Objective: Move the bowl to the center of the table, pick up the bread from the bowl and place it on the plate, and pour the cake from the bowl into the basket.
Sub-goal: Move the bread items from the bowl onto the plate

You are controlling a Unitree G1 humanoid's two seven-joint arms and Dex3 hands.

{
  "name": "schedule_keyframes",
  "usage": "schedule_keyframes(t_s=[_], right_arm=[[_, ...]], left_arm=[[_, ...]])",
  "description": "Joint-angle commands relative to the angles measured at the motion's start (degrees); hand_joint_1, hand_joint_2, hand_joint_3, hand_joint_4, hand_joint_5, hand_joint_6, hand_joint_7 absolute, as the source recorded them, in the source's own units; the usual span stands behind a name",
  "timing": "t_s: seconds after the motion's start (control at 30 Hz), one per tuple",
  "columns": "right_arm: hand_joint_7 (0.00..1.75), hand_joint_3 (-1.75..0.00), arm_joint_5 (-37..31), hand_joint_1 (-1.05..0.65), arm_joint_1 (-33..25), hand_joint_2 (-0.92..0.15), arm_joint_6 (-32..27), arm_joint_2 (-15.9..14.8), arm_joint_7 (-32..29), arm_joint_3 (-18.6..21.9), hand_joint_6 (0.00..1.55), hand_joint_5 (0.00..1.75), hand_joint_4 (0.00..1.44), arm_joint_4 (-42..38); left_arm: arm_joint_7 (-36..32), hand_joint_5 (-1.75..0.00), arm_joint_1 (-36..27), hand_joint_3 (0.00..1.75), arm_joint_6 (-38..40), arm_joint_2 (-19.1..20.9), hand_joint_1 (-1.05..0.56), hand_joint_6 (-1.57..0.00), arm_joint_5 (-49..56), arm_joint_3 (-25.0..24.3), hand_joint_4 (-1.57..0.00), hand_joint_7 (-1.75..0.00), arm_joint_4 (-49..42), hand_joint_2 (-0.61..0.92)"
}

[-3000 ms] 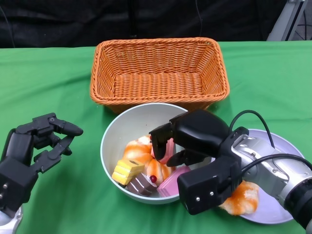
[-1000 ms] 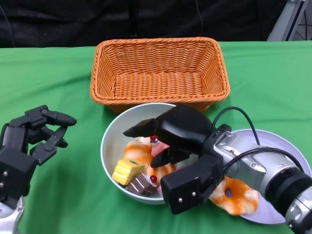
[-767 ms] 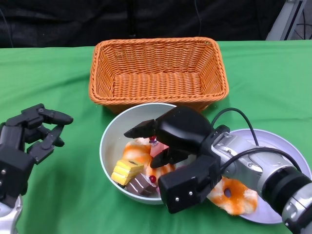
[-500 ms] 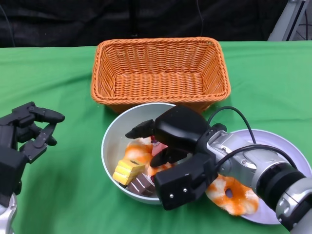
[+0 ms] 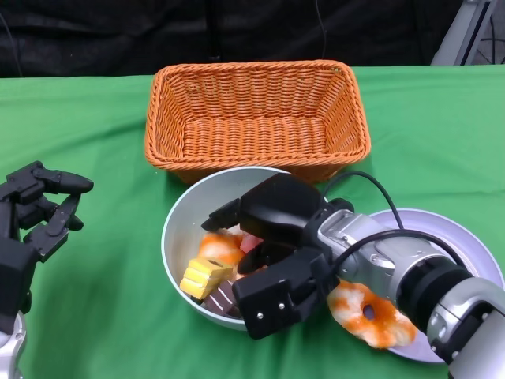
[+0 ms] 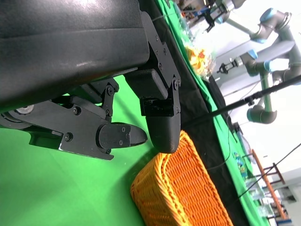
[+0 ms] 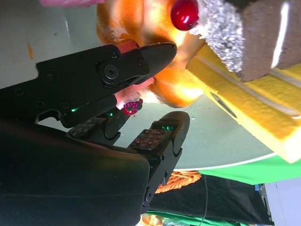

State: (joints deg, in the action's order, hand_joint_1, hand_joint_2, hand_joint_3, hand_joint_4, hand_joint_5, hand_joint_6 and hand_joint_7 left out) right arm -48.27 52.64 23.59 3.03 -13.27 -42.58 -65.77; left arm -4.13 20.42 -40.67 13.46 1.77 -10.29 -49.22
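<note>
A pale bowl (image 5: 180, 215) stands mid-table just in front of the orange wicker basket (image 5: 252, 69). In it lie a glazed orange bread (image 5: 217, 246), a yellow cake (image 5: 197, 276) and a brown cake (image 5: 222, 298). My right hand (image 5: 272, 237) reaches into the bowl from the right, fingers apart, holding nothing. Up close, one fingertip (image 7: 157, 52) touches the bread (image 7: 176, 89), beside the yellow cake (image 7: 254, 94) and a cherry (image 7: 184, 13). A ring-shaped bread (image 5: 364, 312) lies on the lavender plate (image 5: 465, 249). My left hand (image 5: 31, 217) hovers with nearly closed fingers at the far left.
Green cloth covers the table. The basket (image 6: 183, 188) shows beyond my left hand (image 6: 117, 113) in the left wrist view. The plate touches the bowl's right side, under my right forearm. Black backdrop lies behind the table's far edge.
My right hand has slid leftward and lower into the bowl, uncovering more of the ring-shaped bread on the plate. My left hand has drawn back to the left.
</note>
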Motion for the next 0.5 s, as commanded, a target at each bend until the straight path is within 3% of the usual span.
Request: schedule_keyframes(t_s=[0.03,0.27,0.5], right_arm=[[0.00,0.00,-1.2,-0.73,1.1,-0.89,-2.0,0.7,2.3,-1.4,0.62,0.00,0.73,-1.2],[0.00,-0.02,-3.4,-0.80,2.7,-0.92,-9.1,3.4,11.6,-4.9,0.38,0.00,0.66,-2.3],[0.00,-0.03,-4.1,-0.80,2.7,-0.92,-11.8,4.0,15.6,-6.7,0.34,0.00,0.66,-1.8]], left_arm=[[-0.9,-1.40,0.1,0.37,-1.0,0.6,-0.10,-0.85,0.0,-0.4,-0.80,-0.98,0.3,0.92],[-1.6,-1.39,-0.1,0.37,-2.1,0.3,-0.11,-0.84,0.8,-0.1,-0.79,-1.01,0.4,0.92],[-2.0,-1.38,-0.3,0.38,-2.8,0.3,-0.11,-0.82,1.7,0.1,-0.79,-1.02,0.2,0.92]])
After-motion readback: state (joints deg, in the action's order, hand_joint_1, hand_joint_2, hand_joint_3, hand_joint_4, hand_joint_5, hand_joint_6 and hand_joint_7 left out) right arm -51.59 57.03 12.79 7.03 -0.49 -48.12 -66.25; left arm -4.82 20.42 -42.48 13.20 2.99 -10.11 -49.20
